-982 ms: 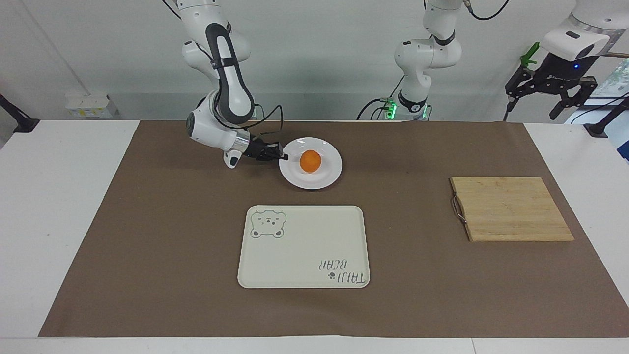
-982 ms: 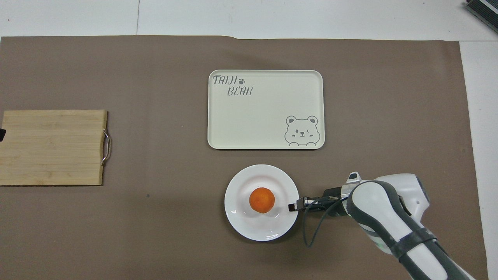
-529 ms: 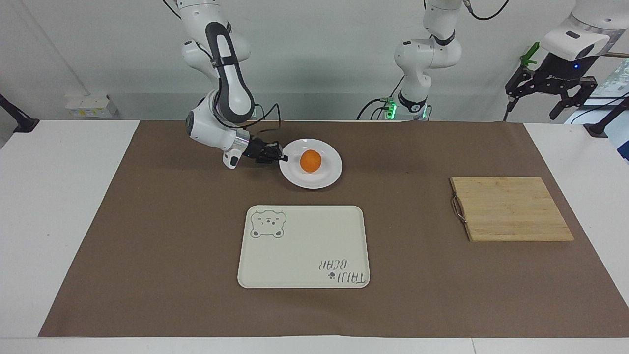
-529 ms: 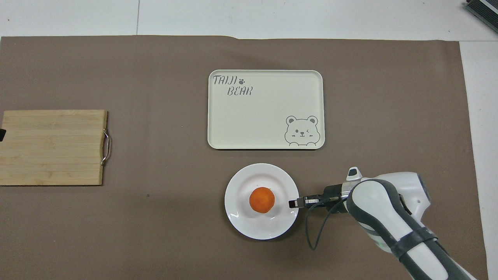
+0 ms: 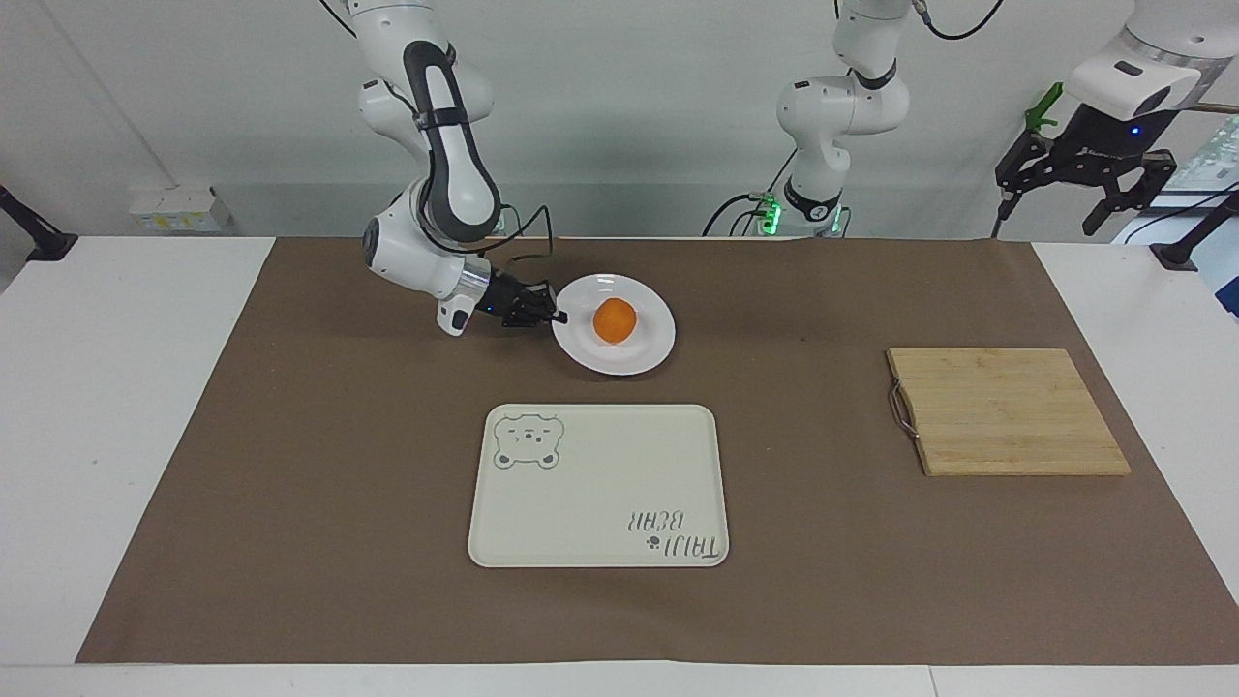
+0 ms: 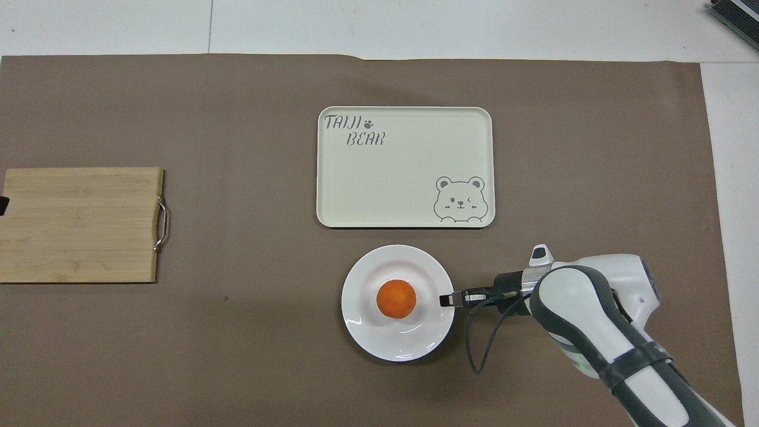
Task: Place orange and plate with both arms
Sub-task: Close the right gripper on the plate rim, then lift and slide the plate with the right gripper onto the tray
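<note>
The white plate (image 5: 639,350) (image 6: 367,332) is over the brown mat, between the robots and the cream tray, with the orange (image 5: 615,320) (image 6: 396,299) on its middle. My right gripper (image 5: 556,316) (image 6: 446,300) is shut on the plate's rim at the side toward the right arm's end and holds it slightly off the mat, a little tilted. My left gripper (image 5: 1082,184) waits high in the air past the left arm's end of the mat, open and empty.
A cream tray with a bear drawing (image 5: 600,523) (image 6: 409,172) lies mid-mat, farther from the robots than the plate. A wooden cutting board with a metal handle (image 5: 1007,411) (image 6: 80,224) lies toward the left arm's end.
My right gripper has raised the plate with the orange a little and shifted it slightly toward the tray. The left arm has not moved.
</note>
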Robot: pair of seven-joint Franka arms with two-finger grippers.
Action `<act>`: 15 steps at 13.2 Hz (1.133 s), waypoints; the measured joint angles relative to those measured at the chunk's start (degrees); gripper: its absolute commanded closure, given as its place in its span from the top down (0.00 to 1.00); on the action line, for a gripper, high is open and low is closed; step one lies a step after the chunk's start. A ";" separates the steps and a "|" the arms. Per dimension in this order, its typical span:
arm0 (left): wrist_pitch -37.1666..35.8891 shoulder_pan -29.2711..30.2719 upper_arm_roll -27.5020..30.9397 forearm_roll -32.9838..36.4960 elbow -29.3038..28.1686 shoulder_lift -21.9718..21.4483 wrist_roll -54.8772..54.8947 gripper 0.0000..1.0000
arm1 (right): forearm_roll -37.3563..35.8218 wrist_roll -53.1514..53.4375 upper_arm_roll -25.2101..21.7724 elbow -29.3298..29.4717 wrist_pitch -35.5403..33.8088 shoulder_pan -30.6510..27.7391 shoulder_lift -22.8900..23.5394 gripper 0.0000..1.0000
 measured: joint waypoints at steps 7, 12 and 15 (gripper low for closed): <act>0.00 0.00 0.00 0.00 0.00 0.00 0.00 1.00 | 0.00 0.16 -0.73 2.93 -4.16 -1.82 0.00 0.00; -0.01 0.00 0.00 0.00 0.00 0.00 0.00 1.00 | 0.00 0.16 -0.85 6.29 -12.32 -7.57 -0.11 0.00; -0.02 0.00 0.00 0.00 0.00 0.00 0.00 1.00 | 2.73 0.17 -0.93 7.79 -14.24 -9.92 -0.03 0.00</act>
